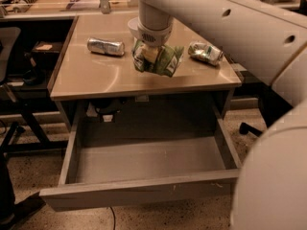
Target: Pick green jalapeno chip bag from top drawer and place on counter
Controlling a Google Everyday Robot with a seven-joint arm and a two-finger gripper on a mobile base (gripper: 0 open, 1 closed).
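Observation:
My gripper (149, 56) is shut on the green jalapeno chip bag (165, 61), a wrinkly light green foil bag with a white panel. It holds the bag just above the front middle of the counter (96, 75), a glossy beige table top. The bag hides the fingertips. The top drawer (144, 162) stands pulled out below the counter, grey, with nothing in it.
A silver can (105, 46) lies on its side at the counter's left. A green-and-white dented can (206, 52) lies at the right. A long cluttered bench (57, 1) runs behind. My white arm fills the right side. A dark chair (9, 80) stands at the left.

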